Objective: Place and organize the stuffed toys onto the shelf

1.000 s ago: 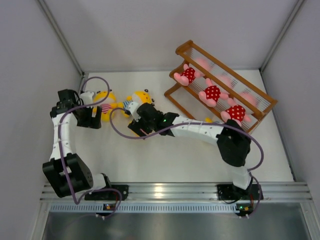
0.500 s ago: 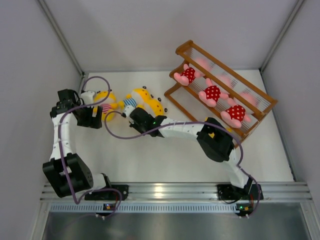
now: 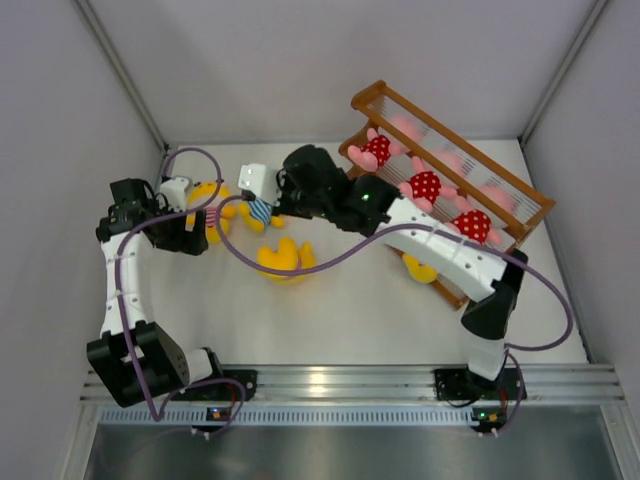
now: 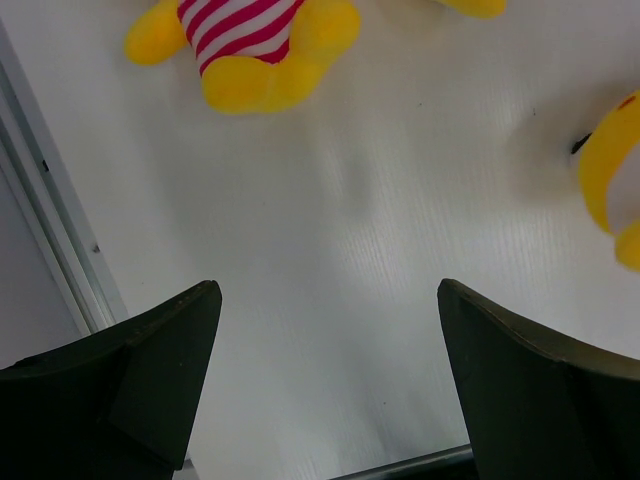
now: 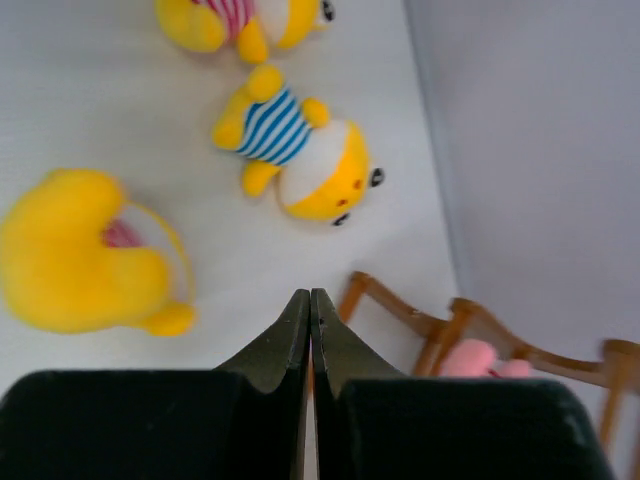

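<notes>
**Shelf.** The wooden shelf (image 3: pixel 447 165) stands at the back right of the table (image 3: pixel 350 320). Three pink toys (image 3: pixel 425 187) in red white-dotted outfits lie in a row on its rods.

**Toys off the shelf.**
- Blue-striped toy (image 5: pixel 290 150): on the table, just left of the shelf's near-left post.
- Pink-striped toy (image 4: pixel 250 40): on the table, farther left of the shelf, beyond the blue-striped toy.
- Third yellow toy (image 3: pixel 283 258): in the air above the table, left of and nearer than the shelf, and apart from the two striped toys.
- Fourth yellow toy (image 3: pixel 420 268): at the shelf's front foot, partly hidden under the right arm.

**Right gripper** (image 5: pixel 309 295). The fingers are pressed together with nothing between them. The gripper hangs above the table left of the shelf, clear of the blue-striped toy.

**Left gripper** (image 4: pixel 328 290). The fingers are spread wide and hold nothing. The gripper hangs over bare table, near the pink-striped toy but not touching it, well apart from the shelf.
</notes>
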You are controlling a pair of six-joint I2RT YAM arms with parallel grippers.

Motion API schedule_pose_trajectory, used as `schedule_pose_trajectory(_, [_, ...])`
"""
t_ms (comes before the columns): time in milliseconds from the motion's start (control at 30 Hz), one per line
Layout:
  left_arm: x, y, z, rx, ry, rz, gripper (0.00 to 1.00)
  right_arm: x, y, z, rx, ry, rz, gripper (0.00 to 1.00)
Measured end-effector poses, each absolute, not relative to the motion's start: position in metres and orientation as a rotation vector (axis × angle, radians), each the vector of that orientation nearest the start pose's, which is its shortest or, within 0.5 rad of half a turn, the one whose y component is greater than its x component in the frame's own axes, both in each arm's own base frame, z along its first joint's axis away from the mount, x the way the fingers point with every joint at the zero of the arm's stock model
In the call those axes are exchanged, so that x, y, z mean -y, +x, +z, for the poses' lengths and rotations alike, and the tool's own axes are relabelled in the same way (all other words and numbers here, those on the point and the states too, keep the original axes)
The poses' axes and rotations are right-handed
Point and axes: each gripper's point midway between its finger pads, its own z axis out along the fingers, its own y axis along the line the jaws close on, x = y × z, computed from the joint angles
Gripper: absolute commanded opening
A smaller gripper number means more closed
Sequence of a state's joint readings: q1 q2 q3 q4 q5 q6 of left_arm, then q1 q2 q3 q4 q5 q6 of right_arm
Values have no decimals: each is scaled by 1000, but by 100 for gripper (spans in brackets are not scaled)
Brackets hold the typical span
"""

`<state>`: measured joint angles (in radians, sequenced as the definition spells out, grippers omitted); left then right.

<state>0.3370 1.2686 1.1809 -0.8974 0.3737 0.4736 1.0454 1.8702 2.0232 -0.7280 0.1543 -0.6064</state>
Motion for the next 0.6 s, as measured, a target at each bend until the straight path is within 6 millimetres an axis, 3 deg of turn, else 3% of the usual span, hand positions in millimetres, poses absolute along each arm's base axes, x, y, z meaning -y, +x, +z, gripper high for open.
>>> schedule_pose_trajectory(33, [-53,294,180,-2442,309,-141,95,-413,302,329,-1465,-1502,71,0])
schedule_pose_trajectory(133, [-51,294,180,-2438,312,-152,95,-377,301,384,-1379,-1477,1,0])
schedule_pose_trajectory(267, [-50,294,181,-2434,315,-161,96,-333,309,425,-1338,-1430,-77,0])
schedule_pose_trajectory(333, [-49,294,181,-2432,317,-168,95,-320,312,433,-1333,-1411,-73,0])
schedule_pose_trajectory(433, [-46,295,182,-2424,321,-185,95,-317,304,418,-1340,-1429,-24,4])
schedule_pose_trajectory(500, [-44,295,182,-2420,321,-198,95,-326,286,388,-1351,-1479,48,25])
schedule_pose_trajectory(533, [-44,295,182,-2418,321,-201,95,-336,273,363,-1362,-1521,104,49])
schedule_pose_trajectory(600, [-44,295,183,-2418,321,-200,95,-353,242,314,-1380,-1598,234,60])
